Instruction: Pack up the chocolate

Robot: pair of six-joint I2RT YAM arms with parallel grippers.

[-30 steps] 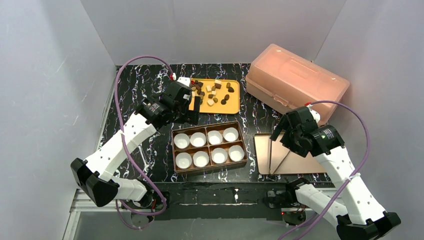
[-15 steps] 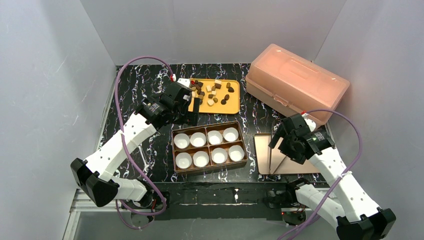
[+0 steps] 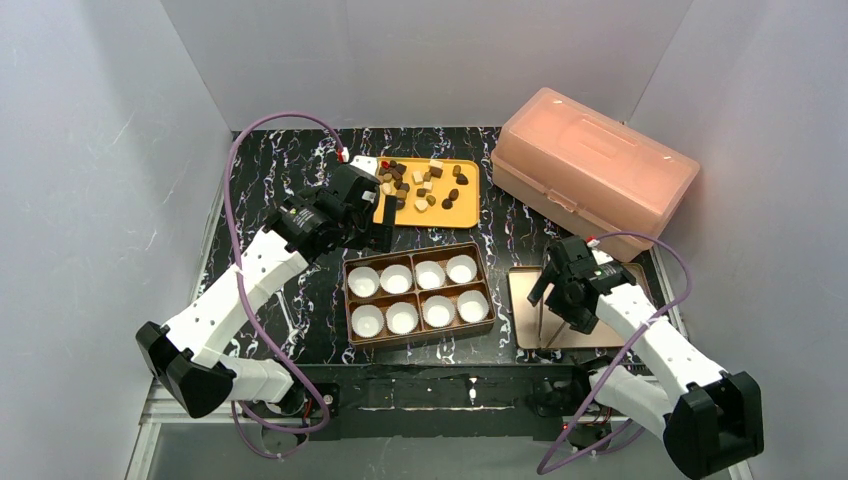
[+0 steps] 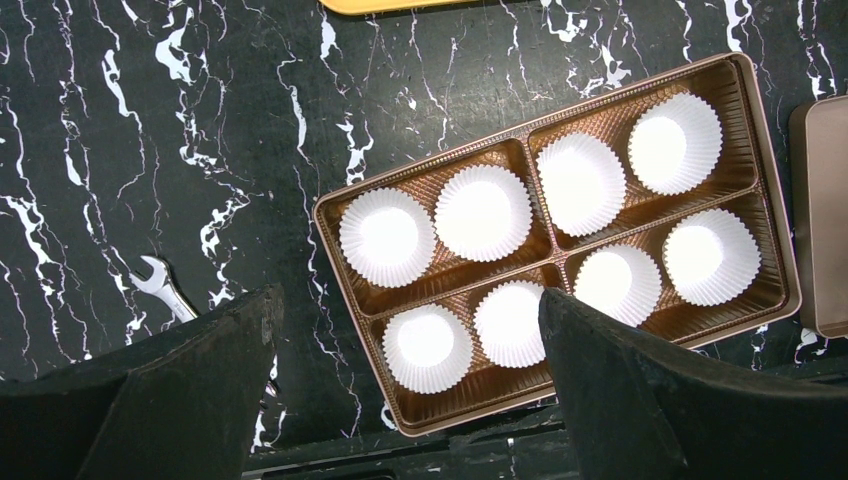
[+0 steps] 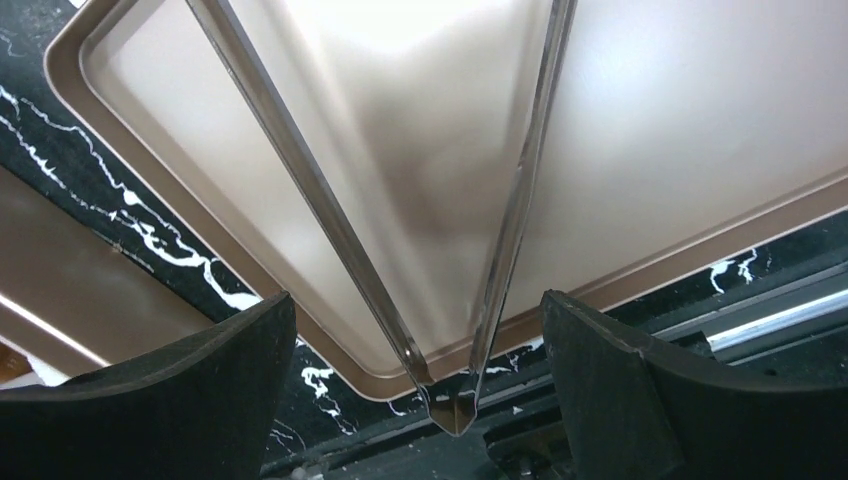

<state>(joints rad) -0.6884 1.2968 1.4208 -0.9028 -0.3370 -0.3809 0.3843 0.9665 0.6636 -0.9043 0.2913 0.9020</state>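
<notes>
Reading from the left: the left gripper (image 3: 388, 210) hangs over the left end of the yellow tray (image 3: 470, 212), on the black marbled table (image 3: 260, 180). Its jaws are spread wide and hold nothing. The chocolate (image 3: 425, 185) lies loose on this tray as a scatter of dark brown, light brown and cream pieces; none is in the box. In the left wrist view the same gripper (image 4: 408, 300) frames the brown box (image 4: 330, 240) below it, and a small spanner (image 4: 165, 285) lies on the table to one side.

Centre: the brown box (image 3: 420, 293) sits just in front of the tray. It has four compartments with two white paper cups (image 3: 397, 279) in each.

Right: a tan lid (image 3: 525, 300) lies beside the box, with metal tongs (image 3: 548, 325) resting on it. The right gripper (image 3: 560, 300) is over the tongs, jaws spread. In the right wrist view the gripper (image 5: 415, 300) has both tong arms (image 5: 300, 180) between its fingers; contact cannot be told. A pink plastic case (image 3: 590, 160) stands at the far right.
</notes>
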